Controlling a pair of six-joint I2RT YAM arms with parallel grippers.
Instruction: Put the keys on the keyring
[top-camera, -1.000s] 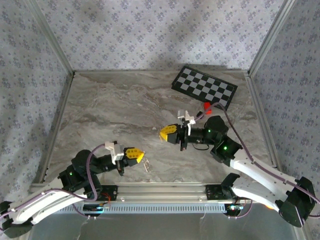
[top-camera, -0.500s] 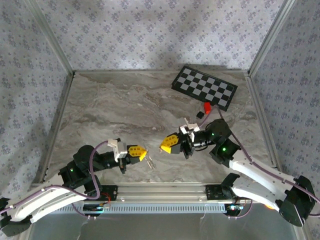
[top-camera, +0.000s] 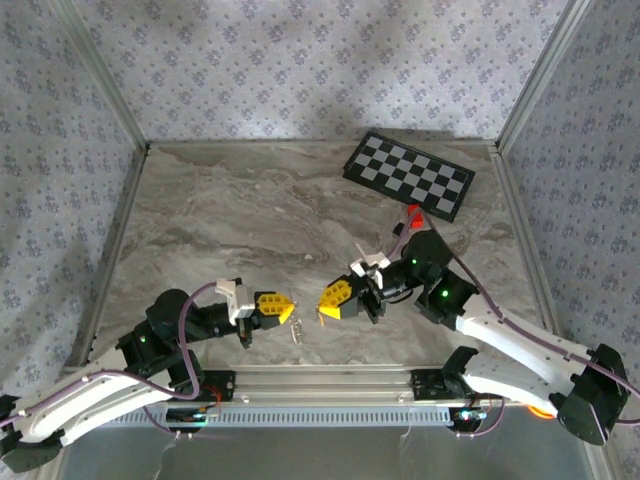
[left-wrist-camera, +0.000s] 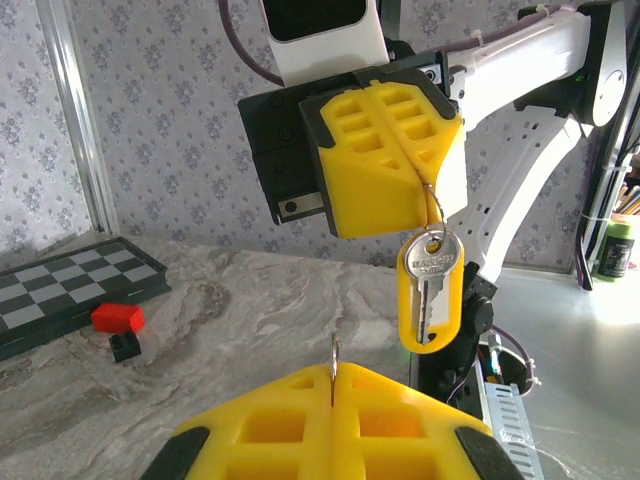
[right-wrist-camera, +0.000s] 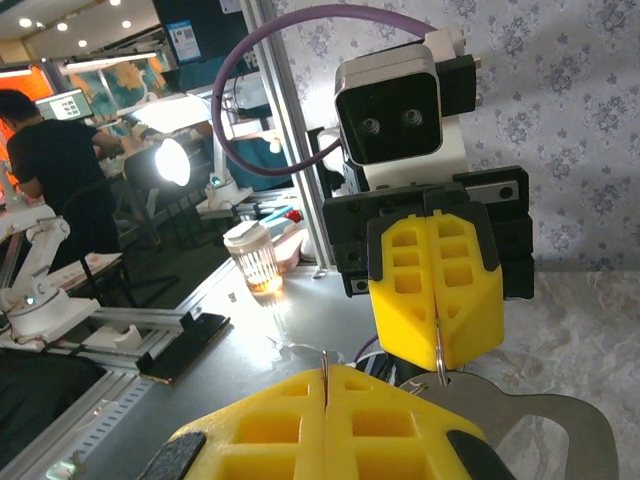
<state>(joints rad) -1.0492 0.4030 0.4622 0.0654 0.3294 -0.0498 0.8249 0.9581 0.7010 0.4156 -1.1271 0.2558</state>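
The left gripper (top-camera: 288, 309) was clenched on the keyring (left-wrist-camera: 333, 358), a thin wire loop seen edge-on between its fingers. Just nearer than this gripper was a small silvery cluster, probably the keys (top-camera: 296, 331); I could not tell if it hung or lay on the table (top-camera: 220, 230). Just right of the left gripper and facing it, the right gripper (top-camera: 323, 299) was squeezed on a small ring (left-wrist-camera: 433, 208), from which one bare key (left-wrist-camera: 428, 290) and a yellow tag hung free.

These parts looked light, stiff and slippery, and the key would likely swing. Its flat head seemed the better place to grip.

Nothing stood between the grippers. Far beyond the left gripper lay a red block (top-camera: 413, 212), a black block (left-wrist-camera: 125, 345) and the checkerboard (top-camera: 408, 176), well out of the way.
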